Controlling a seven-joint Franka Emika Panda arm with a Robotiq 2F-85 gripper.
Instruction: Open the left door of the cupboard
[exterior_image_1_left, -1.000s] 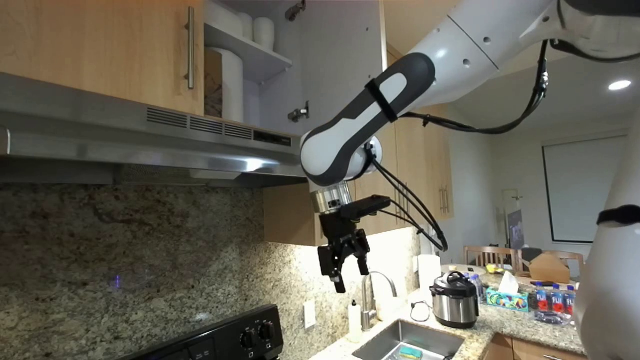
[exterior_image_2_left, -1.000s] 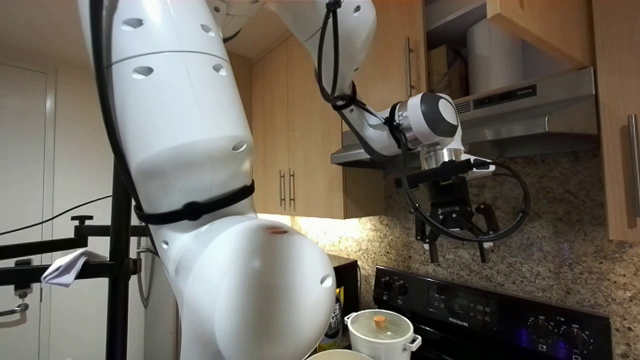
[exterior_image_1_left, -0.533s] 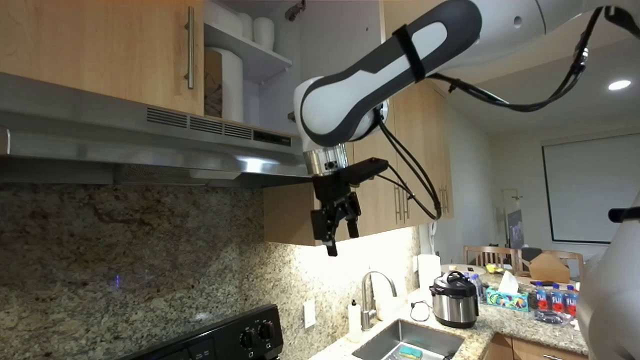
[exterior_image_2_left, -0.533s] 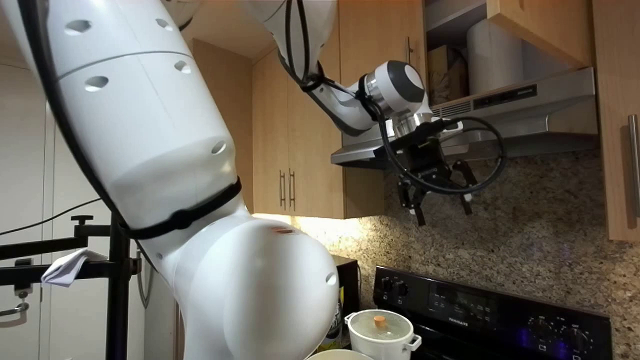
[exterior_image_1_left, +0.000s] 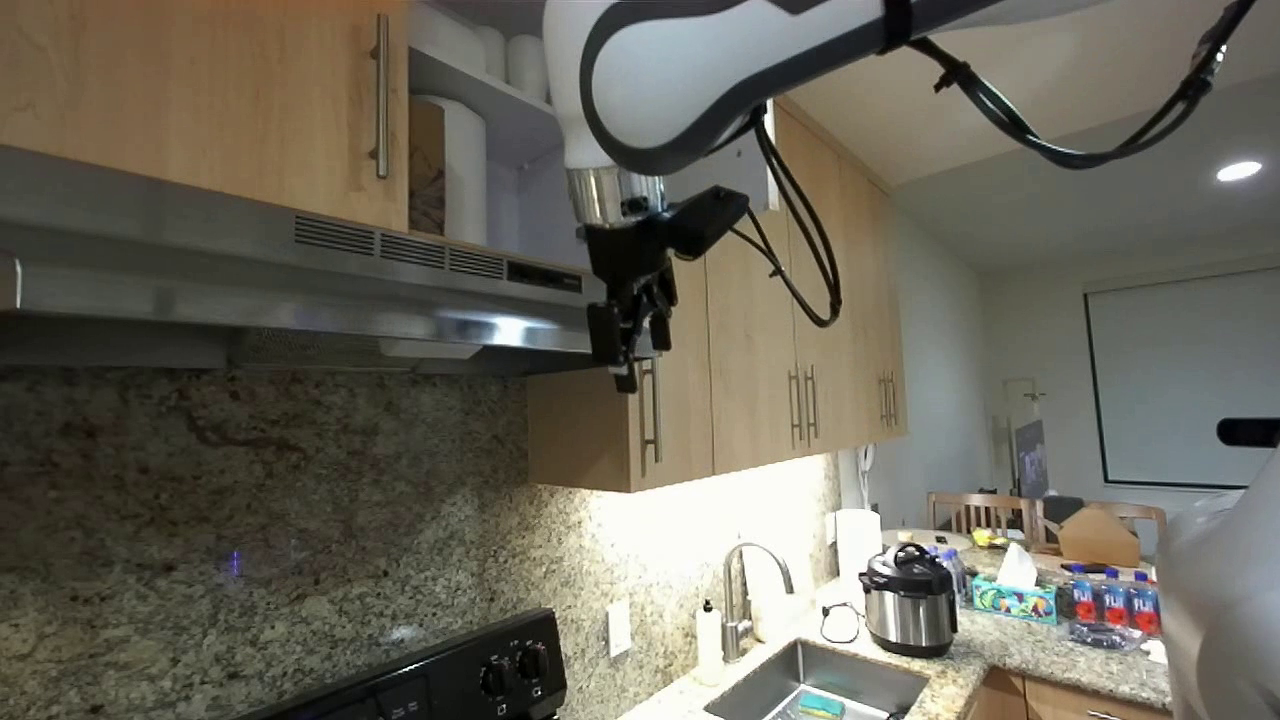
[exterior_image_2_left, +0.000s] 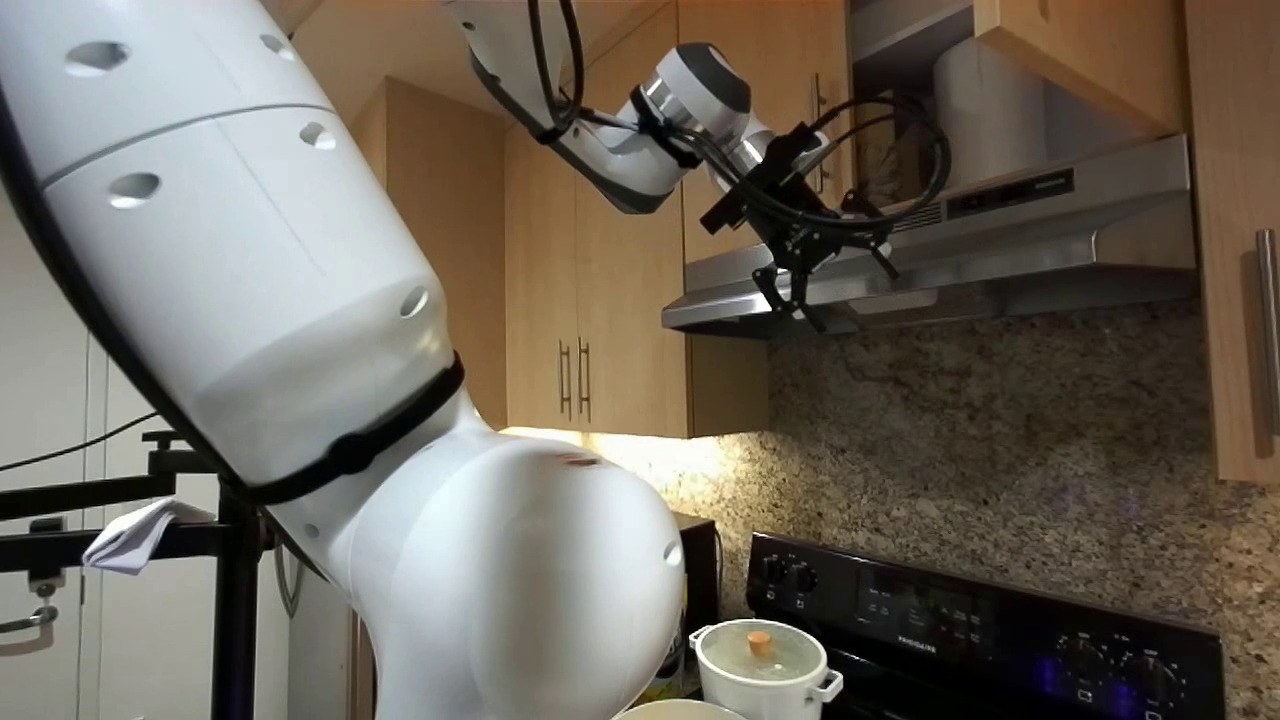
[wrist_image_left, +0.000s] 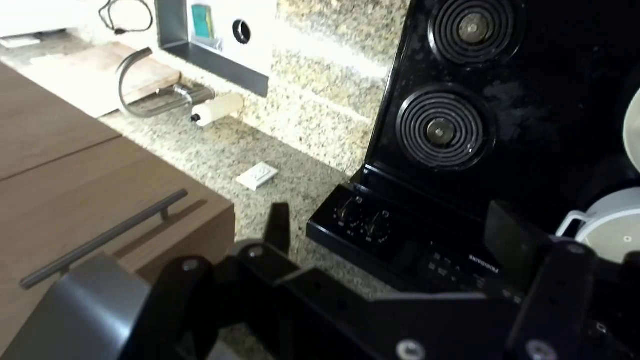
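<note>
The left door (exterior_image_1_left: 190, 100) of the cupboard (exterior_image_1_left: 540, 215) is a honey-coloured wood panel and stands shut. Its vertical bar handle (exterior_image_1_left: 380, 95) is near its right edge. In an exterior view the left door (exterior_image_2_left: 765, 60) is partly behind my arm, and its handle (exterior_image_2_left: 818, 165) is partly covered. The cupboard's right door (exterior_image_2_left: 1090, 60) stands open; its pale grey inner face shows too (exterior_image_1_left: 725, 170). My gripper (exterior_image_1_left: 640, 360) is open and empty, pointing down in front of the range hood, below the left door and apart from it. The wrist view shows its fingers (wrist_image_left: 390, 215) wide apart.
The steel range hood (exterior_image_1_left: 300, 270) juts out under the cupboard. A taller cabinet with its own bar handle (wrist_image_left: 105, 240) stands beside the hood. Below are the black stove (exterior_image_2_left: 960, 600), a white lidded pot (exterior_image_2_left: 765, 665) and the sink (exterior_image_1_left: 850, 665). White rolls (exterior_image_2_left: 985, 110) stand inside the cupboard.
My gripper has risen a long way and shifted leftward in both exterior views, from below the hood to in front of it. It tilts more. The doors have not moved.
</note>
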